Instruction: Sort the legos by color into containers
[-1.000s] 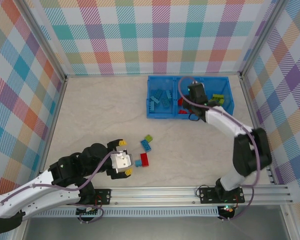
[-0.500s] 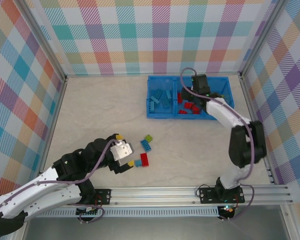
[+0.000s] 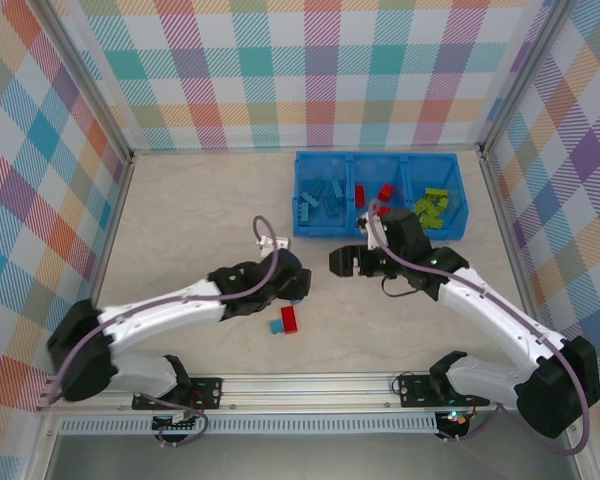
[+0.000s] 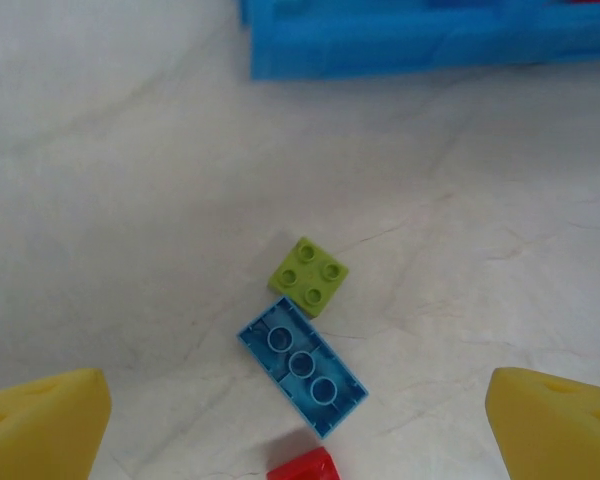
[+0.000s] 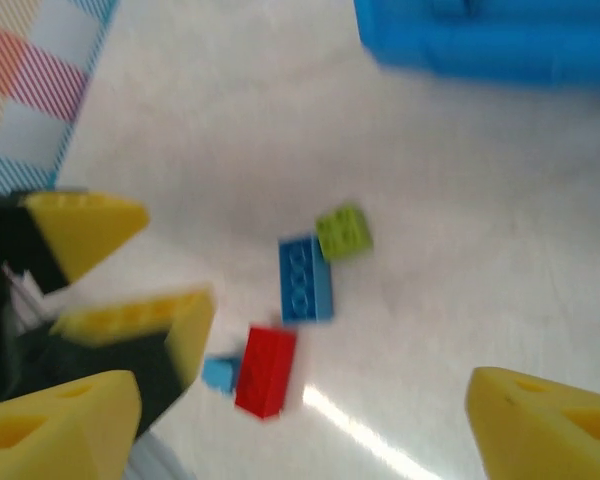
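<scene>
A: Status of the grippers?
B: The left gripper (image 4: 300, 420) stands wide and empty, now above the loose legos (image 4: 302, 365) near of the bin (image 3: 325, 231). The right gripper (image 5: 302, 425), wide and empty, has withdrawn from the bin.

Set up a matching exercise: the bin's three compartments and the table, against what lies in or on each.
Column one:
1. left compartment
2. middle compartment
3. right compartment
4. table

Column two:
a. lime green bricks
b. loose bricks of all three colours
c. light blue bricks
d. red bricks

Pairs: 1-c, 2-d, 3-a, 4-b.
</scene>
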Controlling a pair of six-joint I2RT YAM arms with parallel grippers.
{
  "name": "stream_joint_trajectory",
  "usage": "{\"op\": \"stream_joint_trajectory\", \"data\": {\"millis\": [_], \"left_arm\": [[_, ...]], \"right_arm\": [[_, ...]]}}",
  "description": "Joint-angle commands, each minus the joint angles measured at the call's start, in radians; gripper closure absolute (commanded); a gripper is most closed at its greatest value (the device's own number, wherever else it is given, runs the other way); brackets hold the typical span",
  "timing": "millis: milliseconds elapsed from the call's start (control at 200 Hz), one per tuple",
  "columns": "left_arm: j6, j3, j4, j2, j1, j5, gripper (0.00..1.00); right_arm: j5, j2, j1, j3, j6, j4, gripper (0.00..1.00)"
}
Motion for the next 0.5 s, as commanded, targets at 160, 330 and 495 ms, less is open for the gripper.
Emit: {"op": "stream_joint_trajectory", "data": {"millis": [160,330,495], "left_arm": [[-0.335,0.074,-0.023,0.204,0.007,0.002,0.06],[-0.371,0.054,0.007,0.261,0.007,0.022,0.13],[-0.376,0.038,0.03,0.318,0.008,0.049,0.26]], "right_arm": [[0.034,-0.072,0.002,-0.014,-0.02,-0.113,0.0],[0.068,-0.042,0.002,-0.003,-0.04,-0.122,0.0],[0.069,-0.045,0.002,-0.025,-0.04,-0.116,0.0]]}}
